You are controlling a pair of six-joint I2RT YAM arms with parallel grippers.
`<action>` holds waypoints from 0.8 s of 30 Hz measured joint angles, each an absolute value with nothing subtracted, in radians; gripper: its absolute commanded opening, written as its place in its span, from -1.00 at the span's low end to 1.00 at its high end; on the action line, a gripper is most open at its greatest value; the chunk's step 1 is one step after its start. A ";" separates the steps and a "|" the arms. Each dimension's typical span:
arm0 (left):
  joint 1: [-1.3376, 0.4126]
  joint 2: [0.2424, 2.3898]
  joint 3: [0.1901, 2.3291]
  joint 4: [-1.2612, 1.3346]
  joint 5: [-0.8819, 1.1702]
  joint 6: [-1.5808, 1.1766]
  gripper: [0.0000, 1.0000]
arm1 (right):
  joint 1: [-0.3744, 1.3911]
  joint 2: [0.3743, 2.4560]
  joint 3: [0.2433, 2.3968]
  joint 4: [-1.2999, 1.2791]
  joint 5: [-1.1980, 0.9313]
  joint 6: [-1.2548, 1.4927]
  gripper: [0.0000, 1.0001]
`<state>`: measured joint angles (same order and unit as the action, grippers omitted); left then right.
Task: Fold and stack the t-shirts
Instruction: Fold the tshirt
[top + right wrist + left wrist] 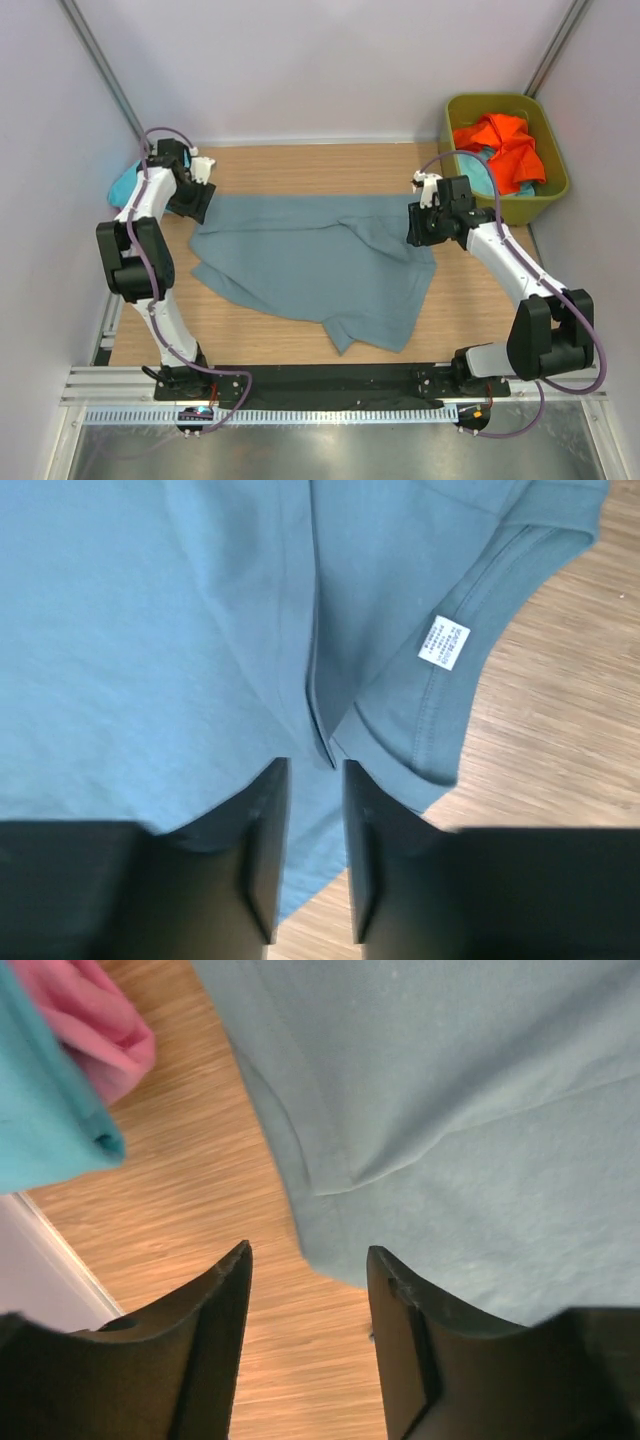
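**Left pincer (310, 1252) and right pincer (315, 770) parted over the grey-blue t-shirt (310, 262)**

I see the left jaws spread above bare table (190, 1190) at that t-shirt's far-left corner, pinching nothing. The right jaws, narrowly apart, hover over its far-right edge by the white label (443, 642). It lies rumpled mid-table. Beyond its left corner lie a pink t-shirt (90, 1020) and a turquoise t-shirt (40, 1110). Beyond its right is an orange t-shirt (505, 145) in the green tub (525, 207).

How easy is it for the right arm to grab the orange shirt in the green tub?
Probably easy, yes. The orange shirt lies on top in the open tub, just past the right claw, with nothing covering it. That claw is open over the grey-blue shirt, holding nothing.
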<state>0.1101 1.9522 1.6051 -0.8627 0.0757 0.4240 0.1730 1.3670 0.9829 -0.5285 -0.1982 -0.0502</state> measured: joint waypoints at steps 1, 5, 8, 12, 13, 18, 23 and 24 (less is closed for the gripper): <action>0.113 1.935 1.601 -0.862 0.073 0.421 0.28 | 0.173 1.367 0.998 -0.537 -0.204 -0.049 -0.14; 0.126 1.866 1.610 -0.862 0.074 0.394 0.22 | 0.173 1.368 1.070 -0.525 -0.226 -0.034 -0.05; 0.132 1.894 1.692 -0.916 0.110 0.360 0.09 | 0.173 1.386 1.113 -0.494 -0.262 -0.003 -0.06; 0.134 2.008 1.786 -0.987 0.234 0.294 -0.13 | 0.173 1.497 1.159 -0.447 -0.318 0.014 -0.08; 0.134 2.039 1.797 -1.008 0.273 0.276 -0.17 | 0.173 1.534 1.166 -0.439 -0.332 0.015 -0.08; 0.129 2.139 1.794 -1.075 0.406 0.207 -0.26 | 0.174 1.702 1.191 -0.424 -0.382 0.033 -0.08; 0.126 2.142 1.759 -1.100 0.435 0.186 -0.30 | 0.175 1.830 1.272 -0.408 -0.405 0.051 -0.08; 0.126 2.142 1.748 -1.100 0.437 0.184 -0.31 | 0.175 1.848 1.292 -0.405 -0.407 0.052 -0.08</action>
<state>0.1265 2.1422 1.7485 -1.1004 0.4374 0.1844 0.1749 1.8481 1.2922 -0.4053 -0.4072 0.0525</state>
